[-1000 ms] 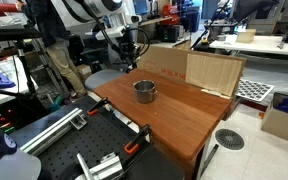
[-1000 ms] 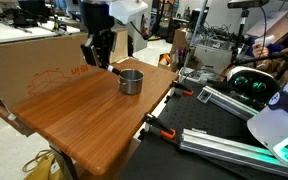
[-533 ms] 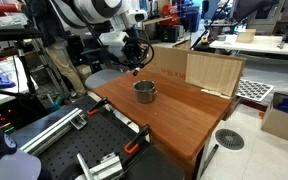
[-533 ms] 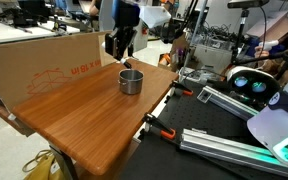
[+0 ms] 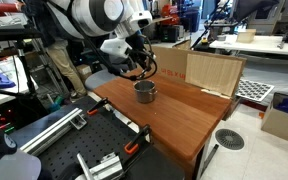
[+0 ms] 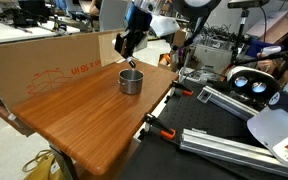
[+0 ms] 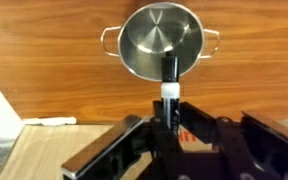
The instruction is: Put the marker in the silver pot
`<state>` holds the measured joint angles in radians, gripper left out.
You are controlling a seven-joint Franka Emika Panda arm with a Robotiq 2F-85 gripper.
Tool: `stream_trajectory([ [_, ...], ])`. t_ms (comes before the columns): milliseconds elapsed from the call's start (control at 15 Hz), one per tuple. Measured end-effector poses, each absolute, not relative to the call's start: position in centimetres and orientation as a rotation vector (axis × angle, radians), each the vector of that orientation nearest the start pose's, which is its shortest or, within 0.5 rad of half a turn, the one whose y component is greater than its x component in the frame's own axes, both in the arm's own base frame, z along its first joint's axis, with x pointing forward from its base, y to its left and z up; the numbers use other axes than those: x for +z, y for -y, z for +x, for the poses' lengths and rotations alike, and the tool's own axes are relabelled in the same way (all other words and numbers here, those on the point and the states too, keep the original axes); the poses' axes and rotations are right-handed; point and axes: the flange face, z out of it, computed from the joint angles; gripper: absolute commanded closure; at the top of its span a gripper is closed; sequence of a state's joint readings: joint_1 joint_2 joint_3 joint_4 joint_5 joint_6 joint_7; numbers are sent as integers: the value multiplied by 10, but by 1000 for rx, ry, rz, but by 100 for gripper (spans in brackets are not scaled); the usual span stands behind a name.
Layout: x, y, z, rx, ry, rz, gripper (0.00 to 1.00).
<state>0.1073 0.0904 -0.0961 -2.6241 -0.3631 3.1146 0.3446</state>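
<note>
You're on the carry step. In the wrist view, right of the small white thing (image 7: 49, 121) lying on the table (image 7: 44, 80), the gripper (image 7: 171, 122) has its jaws clamped on the marker (image 7: 169, 88), whose dark tip overlaps the near rim of the pot (image 7: 162, 38). In both exterior views the gripper (image 5: 139, 66) (image 6: 130, 45) hangs above the pot (image 5: 145, 91) (image 6: 131, 81), clear of it. Next, I judge, you need to centre the tip over the opening, come lower, then release so the marker drops inside rather than striking the rim.
</note>
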Motion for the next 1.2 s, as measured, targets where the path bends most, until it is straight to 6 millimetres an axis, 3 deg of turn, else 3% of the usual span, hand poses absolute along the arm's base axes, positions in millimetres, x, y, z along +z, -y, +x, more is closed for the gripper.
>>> stream_trajectory([
  [267,248,-18,461,-613,0,-3124,94],
  [467,236,-16,463,-590,-9,-3146,94],
  [933,218,-50,473,-586,48,-3173,94],
  [1200,200,-60,473,-564,69,-3213,94],
])
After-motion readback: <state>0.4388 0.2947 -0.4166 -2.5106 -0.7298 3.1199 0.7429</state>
